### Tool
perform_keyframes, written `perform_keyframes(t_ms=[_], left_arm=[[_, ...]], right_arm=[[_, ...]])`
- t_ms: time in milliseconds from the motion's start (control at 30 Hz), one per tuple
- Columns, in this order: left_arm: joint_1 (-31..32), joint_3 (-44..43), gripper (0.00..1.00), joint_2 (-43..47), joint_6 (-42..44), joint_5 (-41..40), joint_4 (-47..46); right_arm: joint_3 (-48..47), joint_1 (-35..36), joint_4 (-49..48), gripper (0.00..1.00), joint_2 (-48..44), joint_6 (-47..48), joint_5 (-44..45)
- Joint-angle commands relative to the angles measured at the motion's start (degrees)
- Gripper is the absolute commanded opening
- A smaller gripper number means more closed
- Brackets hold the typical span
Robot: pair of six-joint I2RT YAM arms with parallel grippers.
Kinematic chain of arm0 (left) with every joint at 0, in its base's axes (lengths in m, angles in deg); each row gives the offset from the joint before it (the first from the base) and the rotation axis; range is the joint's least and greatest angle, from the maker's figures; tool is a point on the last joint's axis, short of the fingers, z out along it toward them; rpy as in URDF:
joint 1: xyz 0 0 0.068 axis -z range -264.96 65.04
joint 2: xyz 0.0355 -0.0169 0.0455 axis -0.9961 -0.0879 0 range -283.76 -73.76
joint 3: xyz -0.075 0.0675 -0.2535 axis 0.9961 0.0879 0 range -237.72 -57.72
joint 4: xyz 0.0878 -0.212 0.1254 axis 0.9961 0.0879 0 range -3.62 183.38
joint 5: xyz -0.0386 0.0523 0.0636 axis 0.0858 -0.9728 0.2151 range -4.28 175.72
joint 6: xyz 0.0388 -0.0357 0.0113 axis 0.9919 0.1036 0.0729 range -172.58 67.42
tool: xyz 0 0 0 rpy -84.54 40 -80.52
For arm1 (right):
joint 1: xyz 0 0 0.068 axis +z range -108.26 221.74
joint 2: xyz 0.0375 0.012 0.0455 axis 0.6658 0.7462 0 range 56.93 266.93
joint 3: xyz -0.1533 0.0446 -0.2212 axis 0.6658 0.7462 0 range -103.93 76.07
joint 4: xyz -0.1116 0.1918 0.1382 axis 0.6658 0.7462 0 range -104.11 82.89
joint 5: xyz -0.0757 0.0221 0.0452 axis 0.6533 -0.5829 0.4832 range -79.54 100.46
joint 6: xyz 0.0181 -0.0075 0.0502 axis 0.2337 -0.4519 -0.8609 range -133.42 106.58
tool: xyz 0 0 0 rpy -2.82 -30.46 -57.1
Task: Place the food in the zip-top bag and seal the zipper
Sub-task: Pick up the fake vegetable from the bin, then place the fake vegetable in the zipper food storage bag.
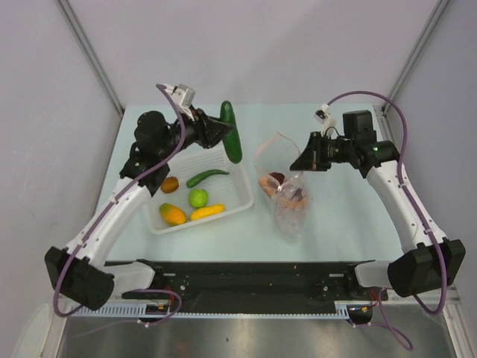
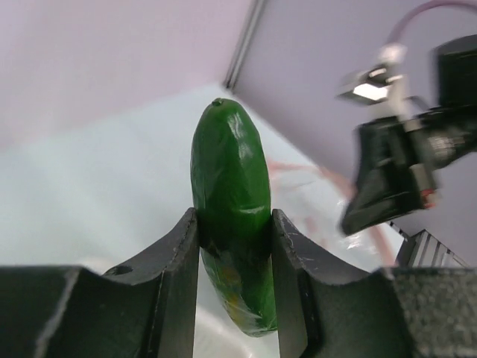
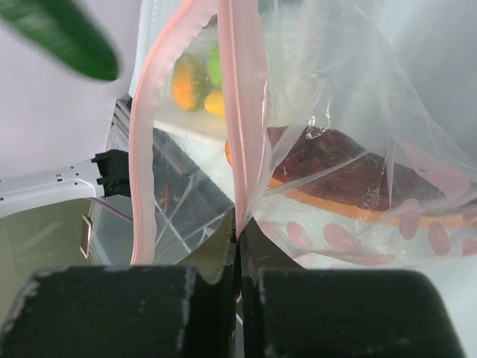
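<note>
- The left gripper (image 2: 232, 224) is clamped on a dark green, glossy plastic cucumber (image 2: 229, 179). Its two black fingers (image 2: 173, 277) are pressed against the cucumber's sides at about mid-length.
- The cucumber (image 1: 235, 149) is held lengthwise over the far right corner of a white slotted plastic basket (image 1: 246, 195). It is to the left of the bag's mouth and not touching it.
- The right gripper (image 3: 238, 224) is closed tightly on the narrow pink-red zipper (image 3: 240, 112) of a clear, crinkly zip-top bag (image 1: 289, 209). The jaws meet with only the strip pinched between them.
- In the right wrist view the other side of the zipper is seen curving away, so the mouth is held open as a loop.
- A reddish-brown piece (image 3: 343, 168) and an orange carrot (image 3: 335, 210) are seen through the film inside the bag. Pink dots are printed on the plastic.
- The bag's lower part is laid on the pale table (image 1: 343, 231), just right of the basket.
- In the basket are a curved green pepper (image 1: 206, 177), a lime-green ball (image 1: 197, 198), a yellow fruit (image 1: 206, 212), an orange-and-green fruit (image 1: 172, 214) and a small orange-brown fruit (image 1: 170, 184).
</note>
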Motion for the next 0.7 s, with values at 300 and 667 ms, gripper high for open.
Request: perform_keyframes(t_ms=[300, 667], left_arm=[[17.6, -9.4, 0.17, -1.8, 9.1, -14.8, -8.5], [23.6, -9.4, 0.22, -9.4, -0.8, -15.8, -0.1]], right_arm=[[-3.0, 1.6, -5.3, 0.00, -0.9, -3.5, -0.6], [-2.7, 1.5, -6.4, 0.00, -3.0, -4.1, 0.2]])
